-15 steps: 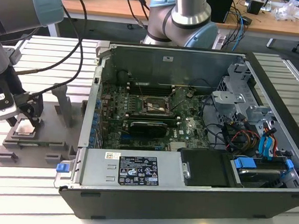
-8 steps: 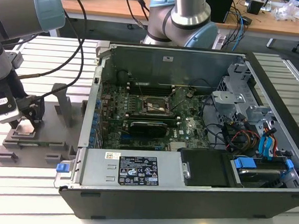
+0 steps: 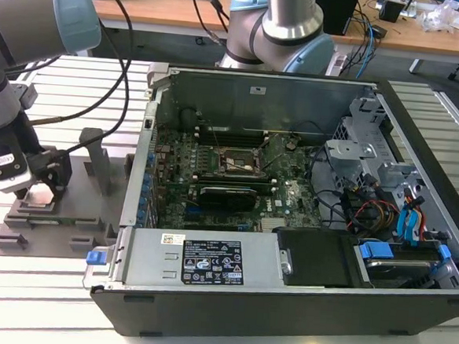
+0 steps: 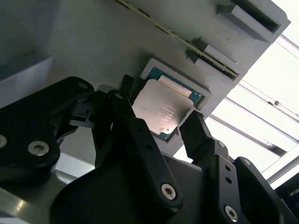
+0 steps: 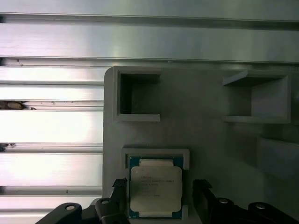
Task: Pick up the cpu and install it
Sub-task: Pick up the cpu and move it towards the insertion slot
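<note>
Open, empty jaws astride the cpu [image 5: 155, 189] (fine print on its lid) in the grey tray [image 5: 205, 140]

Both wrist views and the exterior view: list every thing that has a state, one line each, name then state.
tray: lying flat on the slatted table.
cpu: seated flat in the tray's recess, not lifted.
hand: open, one finger on either side of the cpu.
computer case: side open, motherboard exposed.

Slatted table [image 3: 40, 293]: grey tray [image 3: 52, 224], computer case [image 3: 298, 322]
</note>
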Available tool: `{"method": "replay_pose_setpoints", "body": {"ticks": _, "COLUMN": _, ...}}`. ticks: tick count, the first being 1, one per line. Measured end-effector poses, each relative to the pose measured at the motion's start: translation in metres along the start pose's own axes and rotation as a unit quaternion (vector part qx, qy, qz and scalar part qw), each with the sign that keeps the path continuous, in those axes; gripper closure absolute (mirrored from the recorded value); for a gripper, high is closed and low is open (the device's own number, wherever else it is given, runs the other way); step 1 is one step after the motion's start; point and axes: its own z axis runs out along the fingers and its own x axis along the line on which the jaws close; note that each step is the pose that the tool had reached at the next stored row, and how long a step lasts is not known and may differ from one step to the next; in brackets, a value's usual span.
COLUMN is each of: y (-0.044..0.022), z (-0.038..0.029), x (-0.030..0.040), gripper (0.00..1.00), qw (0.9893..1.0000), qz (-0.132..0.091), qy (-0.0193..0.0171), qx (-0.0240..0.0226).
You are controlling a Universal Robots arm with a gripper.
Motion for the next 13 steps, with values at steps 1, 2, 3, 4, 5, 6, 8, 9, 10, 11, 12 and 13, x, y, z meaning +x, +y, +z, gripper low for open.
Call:
{"method": "replay_pose_setpoints", "body": {"ticks": 1, "y": 0.0, "z": 0.0013, "x": 0.0, "gripper": 0.32, "qw": 1.0, "qz": 0.0, "qy": 0.0, "qx": -0.0011}}
{"method": "replay_pose_setpoints", "body": {"ticks": 2, "y": 0.0, "z": 0.002, "x": 0.0001, "gripper": 0.32, "qw": 1.0, "qz": 0.0, "qy": -0.0001, "qx": -0.0019}}
{"method": "replay_pose_setpoints", "body": {"ticks": 3, "y": 0.0001, "z": 0.003, "x": 0.0001, "gripper": 0.32, "qw": 1.0, "qz": 0.0, "qy": -0.0002, "qx": -0.0036}}
{"method": "replay_pose_setpoints", "body": {"ticks": 4, "y": 0.0001, "z": 0.0033, "x": 0.0002, "gripper": 0.32, "qw": 1.0, "qz": 0.0, "qy": -0.0001, "qx": -0.0039}}
{"method": "replay_pose_setpoints", "body": {"ticks": 5, "y": 0.0001, "z": 0.0034, "x": 0.0003, "gripper": 0.32, "qw": 1.0, "qz": 0.0, "qy": -0.0001, "qx": -0.0039}}
{"method": "replay_pose_setpoints", "body": {"ticks": 6, "y": 0.0, "z": 0.0035, "x": 0.0003, "gripper": 0.32, "qw": 1.0, "qz": 0.0, "qy": -0.0001, "qx": -0.0038}}
{"method": "replay_pose_setpoints", "body": {"ticks": 8, "y": 0.0001, "z": 0.0033, "x": 0.0006, "gripper": 0.4, "qw": 1.0, "qz": 0.0, "qy": 0.0004, "qx": -0.0037}}
{"method": "replay_pose_setpoints", "body": {"ticks": 9, "y": 0.0001, "z": 0.0034, "x": 0.0005, "gripper": 0.44, "qw": 1.0, "qz": 0.0, "qy": 0.0001, "qx": -0.0037}}
{"method": "replay_pose_setpoints", "body": {"ticks": 10, "y": 0.0001, "z": 0.0036, "x": 0.0004, "gripper": 0.44, "qw": 1.0, "qz": 0.0, "qy": 0.0, "qx": -0.0039}}
{"method": "replay_pose_setpoints", "body": {"ticks": 11, "y": 0.0001, "z": 0.0037, "x": 0.0003, "gripper": 0.44, "qw": 1.0, "qz": 0.0, "qy": 0.0, "qx": -0.0039}}
{"method": "replay_pose_setpoints", "body": {"ticks": 12, "y": 0.0, "z": 0.0037, "x": 0.0003, "gripper": 0.44, "qw": 1.0, "qz": 0.0, "qy": -0.0001, "qx": -0.0038}}
{"method": "replay_pose_setpoints", "body": {"ticks": 13, "y": 0.0, "z": 0.0038, "x": 0.0003, "gripper": 0.44, "qw": 1.0, "qz": 0.0, "qy": -0.0001, "qx": -0.0038}}
